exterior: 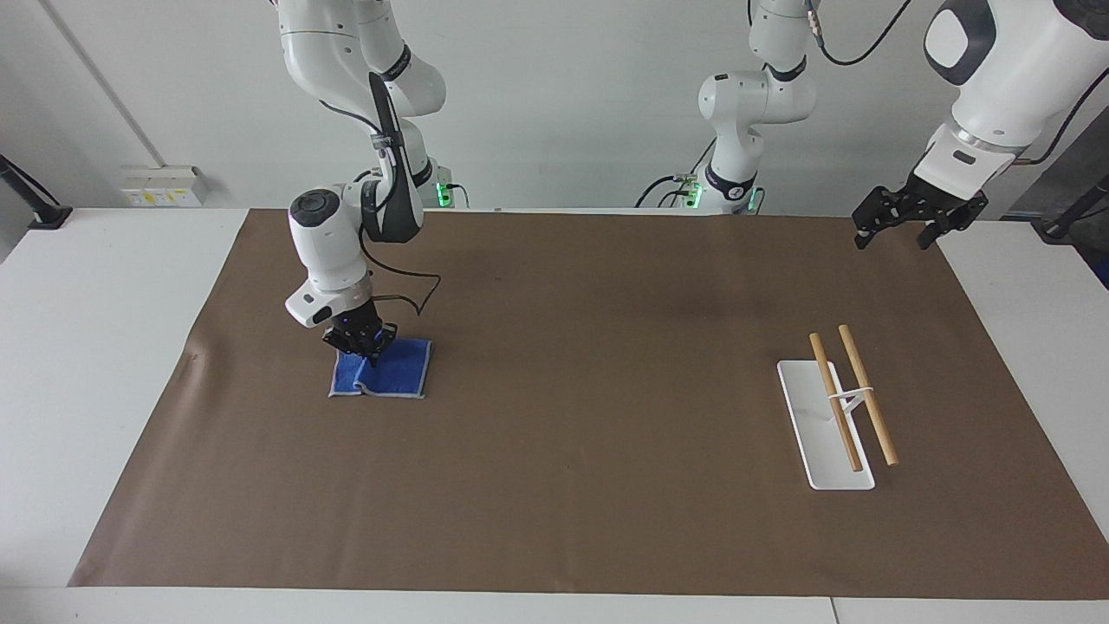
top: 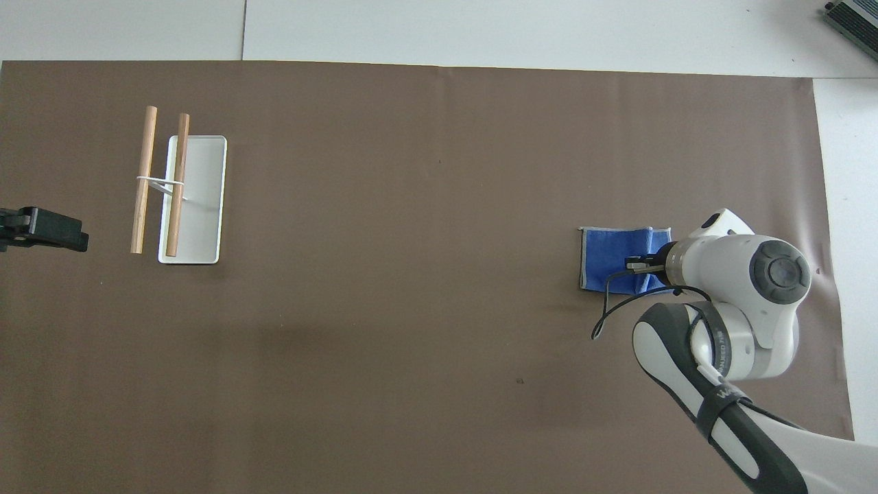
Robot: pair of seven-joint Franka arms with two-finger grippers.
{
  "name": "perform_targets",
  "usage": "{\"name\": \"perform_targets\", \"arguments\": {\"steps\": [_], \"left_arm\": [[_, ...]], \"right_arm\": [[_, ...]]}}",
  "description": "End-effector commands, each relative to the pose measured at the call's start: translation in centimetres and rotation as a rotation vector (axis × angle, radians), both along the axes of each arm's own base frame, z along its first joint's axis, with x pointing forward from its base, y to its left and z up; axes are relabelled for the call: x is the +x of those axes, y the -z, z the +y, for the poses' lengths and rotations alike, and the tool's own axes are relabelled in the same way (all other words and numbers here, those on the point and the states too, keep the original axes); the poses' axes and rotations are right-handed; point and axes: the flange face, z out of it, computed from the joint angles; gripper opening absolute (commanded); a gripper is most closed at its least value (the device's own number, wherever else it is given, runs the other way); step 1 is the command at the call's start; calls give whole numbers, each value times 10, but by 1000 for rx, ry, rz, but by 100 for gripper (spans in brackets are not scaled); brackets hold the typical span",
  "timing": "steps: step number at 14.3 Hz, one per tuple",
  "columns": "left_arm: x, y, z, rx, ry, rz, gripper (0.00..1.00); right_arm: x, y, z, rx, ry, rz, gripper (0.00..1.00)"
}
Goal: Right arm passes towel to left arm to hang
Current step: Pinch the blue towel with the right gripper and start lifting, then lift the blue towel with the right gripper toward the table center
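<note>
— Where is the towel (exterior: 381, 373)?

— On the brown mat (exterior: 554, 520), toward the right arm's end of the table (exterior: 104, 347), some way in from the mat's short edge there and about midway between its two long edges. It is bunched: the middle is drawn up into a fold, while the lower hem lies on the mat, its grey edging showing along it.

— And what has hold of it?

— The right gripper (exterior: 364, 348). Its fingertips are clenched on the raised fold near the middle of the towel. The right arm (exterior: 325, 247) comes down steeply onto it, a black cable looping beside the wrist.

— Is the towel off the mat?

— Not entirely; the pinched part is up, the rest touches the mat.

— The other arm?

— The left arm (exterior: 996, 78) waits at its own end of the table. The left gripper (exterior: 897, 227) hangs in the air over the mat near its short edge there, its fingers spread wide and holding nothing.

— Anything else on the mat?

— A rack (exterior: 836, 407) near the left arm's end: a white flat base (exterior: 810, 416) with a thin white stand carrying two wooden rods (exterior: 866, 394) side by side. The rods run roughly along the base's length. It stands well apart from the towel.
</note>
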Motion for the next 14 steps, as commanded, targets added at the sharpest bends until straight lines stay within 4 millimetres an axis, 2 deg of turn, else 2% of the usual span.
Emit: {"name": "perform_targets", "arguments": {"steps": [1,5,8,11,14], "left_arm": [[-5,-3,2,13,7,-1,100],[-5,-3,2,13,7,-1,100],[-5,-3,2,13,7,-1,100],[-5,-3,2,15,7,-1,100],[-5,-3,2,13,7,-1,100]], "right_arm": [[19,-54,17,48,18,25,0],[31,-118,49,163,43,-37,0],[42,-160,81,292,54,-89,0],[50,-185,117,440,58,-108,0],[50,-193,142,596,54,-107,0]]}}
